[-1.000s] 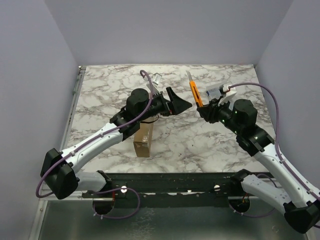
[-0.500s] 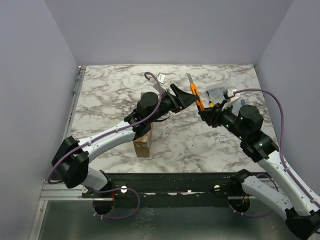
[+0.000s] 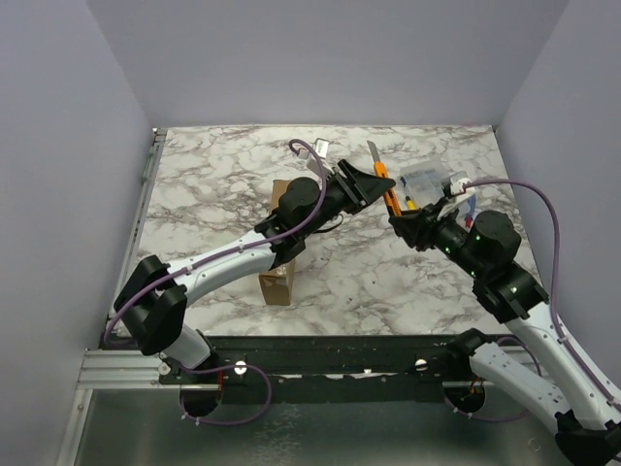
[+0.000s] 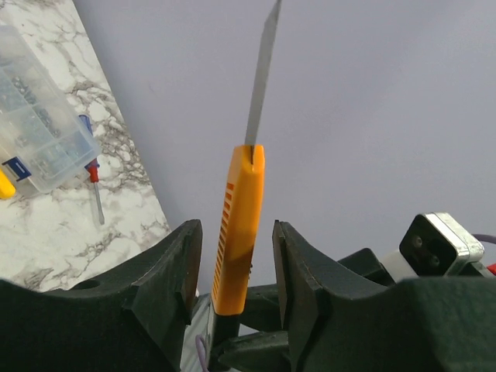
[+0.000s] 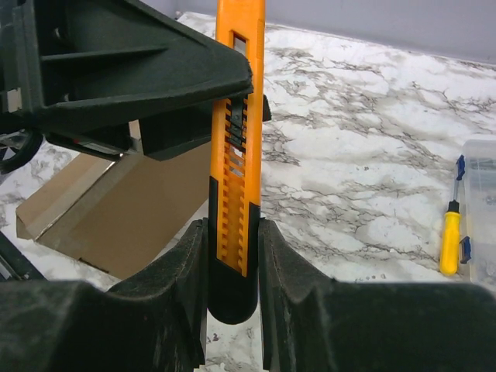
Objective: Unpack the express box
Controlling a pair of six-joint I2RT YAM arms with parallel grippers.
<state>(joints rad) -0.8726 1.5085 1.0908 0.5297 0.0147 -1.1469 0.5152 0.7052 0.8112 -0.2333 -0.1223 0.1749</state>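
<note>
The jaws of the right gripper (image 5: 232,229) are clamped on the black lower end of an orange knife (image 5: 236,147) and hold it upright above the table (image 3: 213,175). The jaws of the left gripper (image 4: 237,232) stand apart, one on each side of the orange handle. The left wrist view shows a thin gap on both sides, so they do not press the knife. The grey blade (image 4: 263,70) is out and points away from the right gripper. The box (image 3: 278,277) lies on the marble table at the left of centre, partly under the left arm and apart from both grippers. A clear case (image 3: 427,183) is on the table just behind the right gripper, and a yellow screwdriver (image 5: 449,240) lies beside it.
</note>
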